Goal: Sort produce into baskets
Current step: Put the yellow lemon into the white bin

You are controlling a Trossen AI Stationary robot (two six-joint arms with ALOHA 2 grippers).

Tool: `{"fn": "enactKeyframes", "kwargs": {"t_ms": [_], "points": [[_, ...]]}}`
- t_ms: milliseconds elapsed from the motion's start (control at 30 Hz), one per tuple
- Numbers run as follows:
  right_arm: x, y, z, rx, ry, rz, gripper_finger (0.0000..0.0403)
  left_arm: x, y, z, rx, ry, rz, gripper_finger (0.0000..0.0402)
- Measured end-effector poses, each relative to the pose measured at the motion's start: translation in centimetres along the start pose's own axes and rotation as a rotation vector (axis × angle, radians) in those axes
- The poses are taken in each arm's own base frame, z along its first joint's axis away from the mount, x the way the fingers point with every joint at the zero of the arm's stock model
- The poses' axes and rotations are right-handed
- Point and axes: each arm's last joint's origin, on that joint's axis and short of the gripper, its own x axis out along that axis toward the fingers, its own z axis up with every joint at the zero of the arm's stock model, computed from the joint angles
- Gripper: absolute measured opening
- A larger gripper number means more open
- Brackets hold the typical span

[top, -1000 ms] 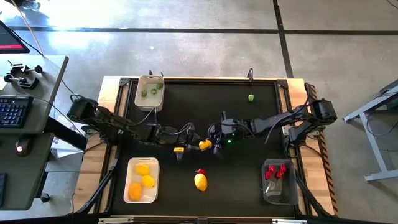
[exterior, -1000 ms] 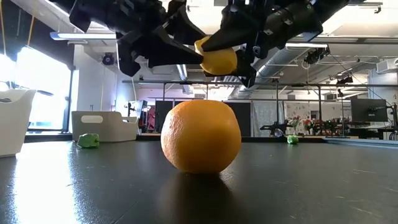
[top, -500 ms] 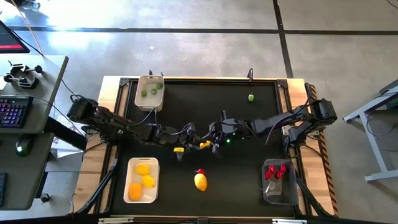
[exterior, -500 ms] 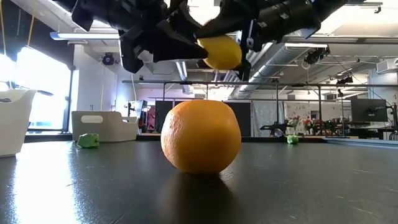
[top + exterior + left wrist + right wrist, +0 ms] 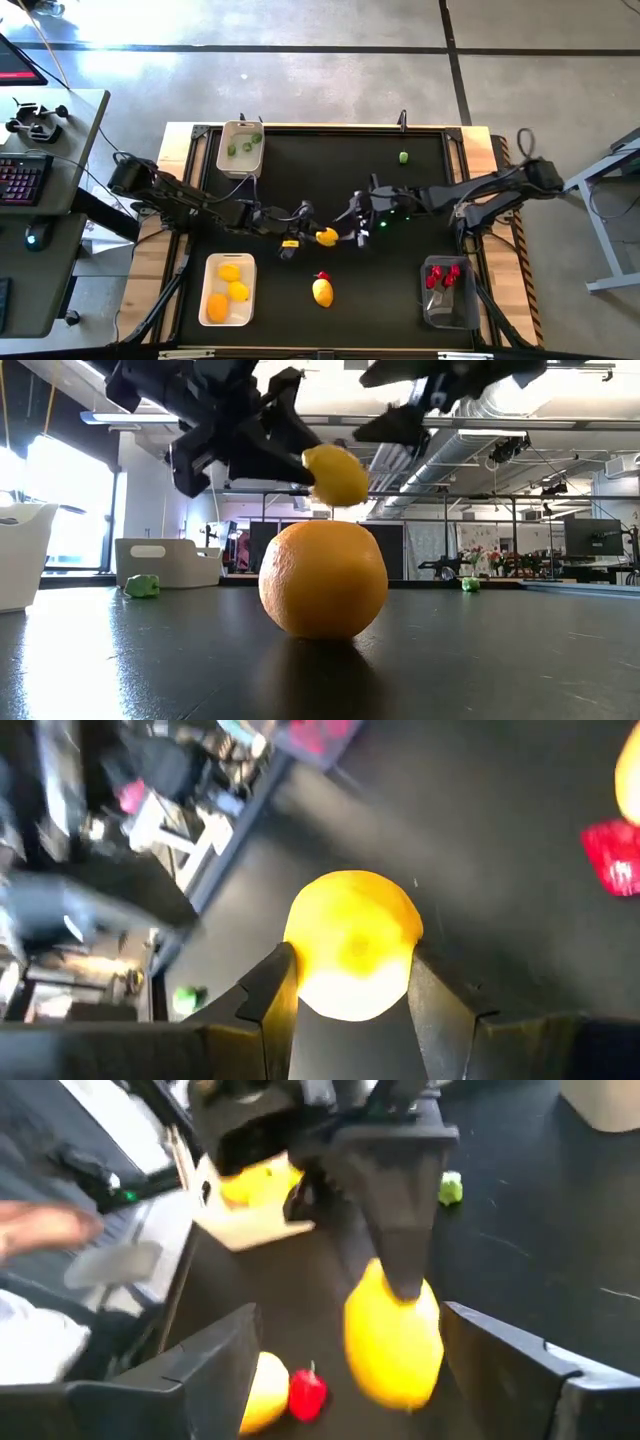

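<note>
1. Yellow lemon (image 5: pixel 326 237), mid-table, sits pinched between the left gripper (image 5: pixel 350 990) fingers; the hold looks shallow, so I judge it could slip on the way to the white tray (image 5: pixel 208 290).
2. Below it lie an orange (image 5: pixel 322 292) and a red piece (image 5: pixel 322 276); a dropped fruit might knock them.
3. Right gripper (image 5: pixel 362 232) stands wide open, holding nothing; a second ago it clasped the lemon and has since backed off rightward.

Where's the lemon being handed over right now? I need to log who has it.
High view: the lemon is mid-table, above the mat, clamped in the left pincer, with the open right pincer just to its right.
</note>
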Motion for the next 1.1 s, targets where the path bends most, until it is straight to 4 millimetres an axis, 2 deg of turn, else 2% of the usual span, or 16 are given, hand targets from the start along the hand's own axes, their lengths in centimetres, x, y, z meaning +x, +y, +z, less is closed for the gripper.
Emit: {"fn": "enactKeyframes", "kwargs": {"t_ms": [100, 200, 367, 500, 567, 700, 800, 900, 1100], "points": [[-1.3, 0.1, -0.2, -0.043, 0.033, -0.083, 0.0281, -0.4, 0.0, -0.1, -0.027, 0.034, -0.014, 0.0136], [-1.7, -0.3, -0.7, -0.095, 0.069, -0.223, 0.0244, -1.5, 0.1, -0.1, -0.078, 0.048, -0.055, 0.0133], [-0.6, -1.0, -1.6, -0.163, 0.123, -0.299, 0.0136, -4.5, 0.4, 0.2, -0.135, 0.092, -0.129, 0.0129], [0.2, -1.5, -1.8, -0.202, 0.118, -0.347, 0.0038, -8.3, 0.5, 1.2, -0.198, 0.097, -0.185, 0.0129], [0.6, -1.7, -1.9, -0.228, 0.120, -0.374, 0.0010, -10.4, 0.5, 2.0, -0.261, 0.107, -0.229, 0.0129], [0.8, -1.8, -1.7, -0.234, 0.098, -0.376, 0.0025, -14.5, 0.3, 3.5, -0.396, 0.164, -0.339, 0.0129], [0.8, -1.9, -1.8, -0.232, 0.105, -0.381, 0.0031, -16.4, -0.8, 4.2, -0.485, 0.238, -0.420, 0.0129], [0.8, -1.9, -1.8, -0.227, 0.101, -0.382, 0.0025, -17.5, -2.3, 4.3, -0.552, 0.340, -0.479, 0.0129], [0.8, -1.9, -1.8, -0.226, 0.096, -0.380, 0.0004, -17.6, -4.4, 5.1, -0.586, 0.426, -0.520, 0.0128]]}}
